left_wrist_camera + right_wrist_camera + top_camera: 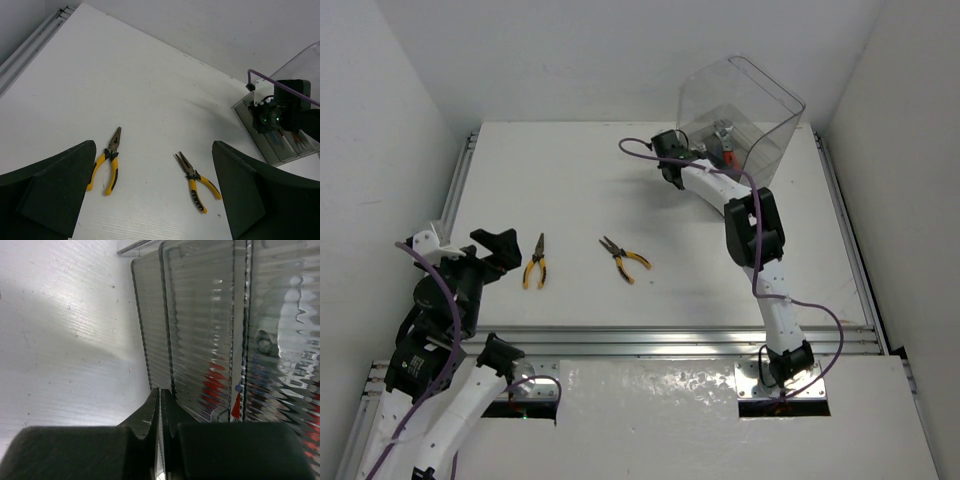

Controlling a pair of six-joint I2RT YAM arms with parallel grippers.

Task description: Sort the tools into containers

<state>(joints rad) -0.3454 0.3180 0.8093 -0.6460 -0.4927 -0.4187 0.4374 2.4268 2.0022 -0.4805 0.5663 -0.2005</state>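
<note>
Two yellow-handled pliers lie apart on the white table, one on the left [535, 262] [107, 162] and one near the middle [625, 259] [196, 181]. My left gripper [492, 250] [154, 150] is open and empty, hovering above the near left, short of both pliers. The clear box with a curved cover [745, 105] stands at the far right with grey trays [740, 160] [280, 147] [195, 315] in it. Red and blue tool handles [220, 385] show blurred through the ribbed plastic. My right gripper [692, 155] [162, 400] is at the trays' left end, shut on a thin ribbed tray edge.
Aluminium rails [670, 340] run along the table's near edge and along both sides [455, 185]. White walls close in behind the table and on both sides. The right arm's purple cable [635, 150] loops out to the left of the box.
</note>
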